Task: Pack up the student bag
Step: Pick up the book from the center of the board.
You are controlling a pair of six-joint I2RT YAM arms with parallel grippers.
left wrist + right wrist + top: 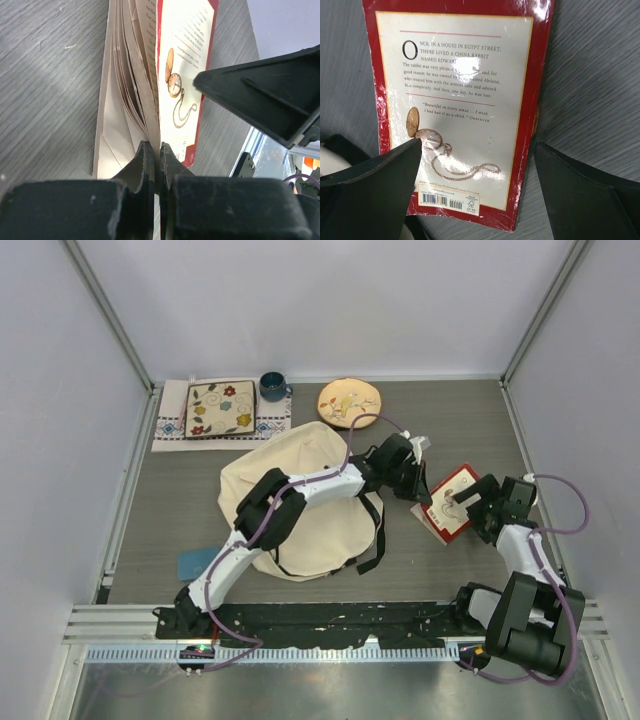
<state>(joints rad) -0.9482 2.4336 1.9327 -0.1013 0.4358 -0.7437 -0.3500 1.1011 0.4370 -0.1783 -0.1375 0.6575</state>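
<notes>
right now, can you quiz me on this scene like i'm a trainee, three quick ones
1. True or false: the left fingers are shut on the edge of the book.
2. The left arm reaches across which thing? A) student bag B) round plate C) blue cup
3. Fill in: the right fingers stand ___ over the book.
Key: 1 true; 2 A; 3 open.

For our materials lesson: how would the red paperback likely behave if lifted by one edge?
Probably floppy: the paperback has a thin cover and its pages fan apart, so lifted by one edge it would likely sag open. The glossy cover may be slippery. It is flat, so pushed it should slide, not roll.
</notes>
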